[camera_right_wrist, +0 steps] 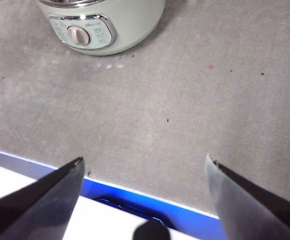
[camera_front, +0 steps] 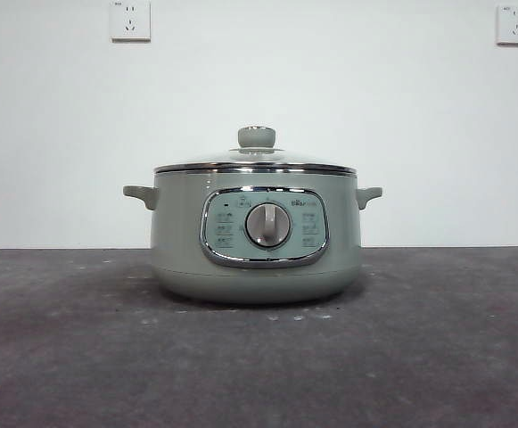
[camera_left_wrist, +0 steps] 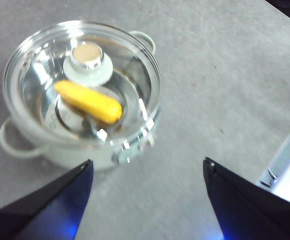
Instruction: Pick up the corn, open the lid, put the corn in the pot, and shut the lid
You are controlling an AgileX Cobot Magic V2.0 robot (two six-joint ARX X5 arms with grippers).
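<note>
Corn lies inside the pot, seen through the glass lid in the left wrist view; it rests on the shiny inner floor, a yellow-orange cob lying at a slant just beside the lid's knob as the camera sees it. The lid sits flat on the pot's rim, its steel edge even all round and the pale green knob upright on top. The pot stands on the grey counter, its control panel and silver dial facing the front camera, a small handle sticking out at each side.

The left hand hangs above the counter beside the pot, looking down on the lid; its two black jaws are spread wide and hold nothing. The right hand is well apart from the pot, over the counter's near edge, where a blue-lit strip runs along the border; its jaws too stand wide apart and empty. Neither hand touches the pot or the lid, and neither shows in the front view.

On the white wall behind the pot are two sockets, one high toward each side.
</note>
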